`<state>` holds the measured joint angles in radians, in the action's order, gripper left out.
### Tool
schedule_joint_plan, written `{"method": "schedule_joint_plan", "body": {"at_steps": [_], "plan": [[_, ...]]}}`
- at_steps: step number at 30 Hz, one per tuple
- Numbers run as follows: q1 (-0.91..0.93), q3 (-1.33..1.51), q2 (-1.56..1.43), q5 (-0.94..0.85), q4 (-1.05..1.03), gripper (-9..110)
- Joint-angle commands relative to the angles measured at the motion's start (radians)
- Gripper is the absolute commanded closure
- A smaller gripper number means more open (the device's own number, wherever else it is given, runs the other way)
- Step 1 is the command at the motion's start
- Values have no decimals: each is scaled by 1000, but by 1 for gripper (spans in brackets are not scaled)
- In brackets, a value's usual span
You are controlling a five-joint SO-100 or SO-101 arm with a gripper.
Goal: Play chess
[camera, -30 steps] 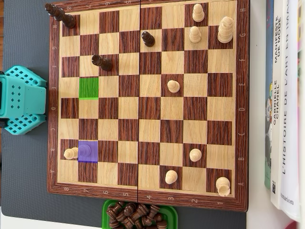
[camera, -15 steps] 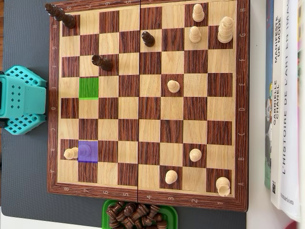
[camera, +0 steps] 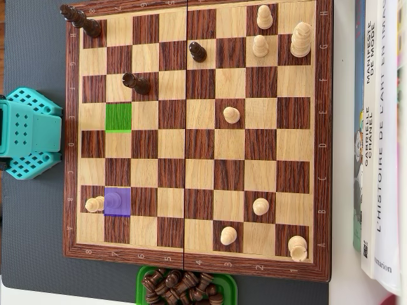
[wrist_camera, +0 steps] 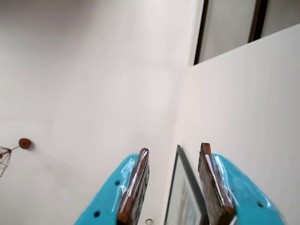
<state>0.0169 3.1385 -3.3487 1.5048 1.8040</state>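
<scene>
In the overhead view a wooden chessboard [camera: 197, 257] lies flat. Three dark pieces stand near its top left: one at the corner [camera: 81, 19], one [camera: 197, 51] and one [camera: 135, 82]. Several light pieces are spread over the right half, and one [camera: 94, 204] stands at the lower left. A green-tinted square [camera: 118, 117] is bare. A purple-tinted square [camera: 117, 202] holds a piece. The teal arm [camera: 28, 133] sits left of the board. In the wrist view my gripper [wrist_camera: 174, 149] is open and empty, pointing up at a white wall and ceiling. The board is out of that view.
A green tray [camera: 145, 279] with several dark pieces sits below the board in the overhead view. Books [camera: 381, 140] lie along the right edge. A dark grey mat [camera: 32, 241] lies under the board. The wrist view shows a picture frame [wrist_camera: 185, 197] and a ceiling fitting [wrist_camera: 24, 143].
</scene>
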Motion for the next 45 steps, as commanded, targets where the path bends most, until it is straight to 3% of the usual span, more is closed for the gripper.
{"method": "schedule_joint_plan", "body": {"at_steps": [1,18,27,38,45], "plan": [[2,21,2,-6,0,85],[3,21,6,-3,-23,85],[5,21,2,-11,-261,86],[11,-9,2,-12,-733,86],[144,-149,2,-12,-1062,86]]}}
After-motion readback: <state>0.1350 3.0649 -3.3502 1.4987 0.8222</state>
